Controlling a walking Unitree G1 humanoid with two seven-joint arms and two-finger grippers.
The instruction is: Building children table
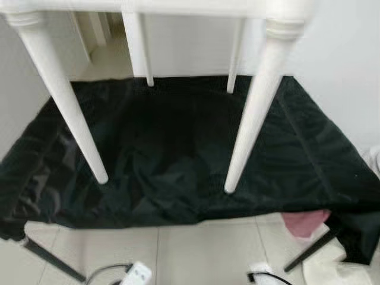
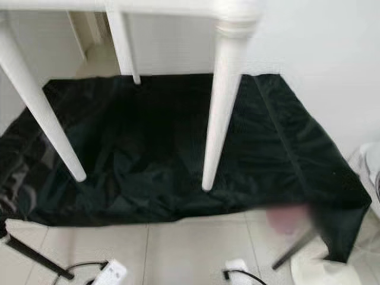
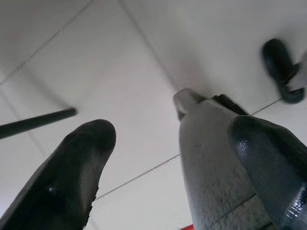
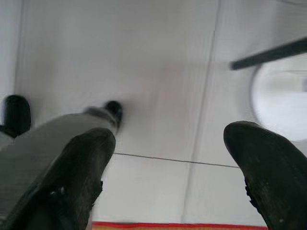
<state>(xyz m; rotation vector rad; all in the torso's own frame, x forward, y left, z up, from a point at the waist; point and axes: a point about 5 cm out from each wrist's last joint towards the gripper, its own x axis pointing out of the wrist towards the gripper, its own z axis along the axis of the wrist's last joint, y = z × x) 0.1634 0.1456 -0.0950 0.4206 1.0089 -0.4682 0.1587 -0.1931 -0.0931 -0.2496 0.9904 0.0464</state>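
Note:
A white children's table stands upright on a black cloth (image 1: 178,160). Its tabletop edge (image 1: 178,6) runs along the top of the head views. Two turned front legs (image 1: 59,89) (image 1: 258,101) rest on the cloth, and two back legs (image 1: 139,47) (image 1: 234,56) stand farther off. My left gripper (image 3: 168,172) hangs open over the tiled floor, beside my own grey leg (image 3: 211,163). My right gripper (image 4: 172,177) also hangs open above the tiles, with nothing between its fingers.
Black legs of the cloth-covered table slant across the tiles at the near left and right. A white part of my own arm with a cable shows above the floor. A pink item (image 1: 306,222) and white objects (image 1: 338,267) sit at the near right. A white wall (image 1: 344,59) rises on the right.

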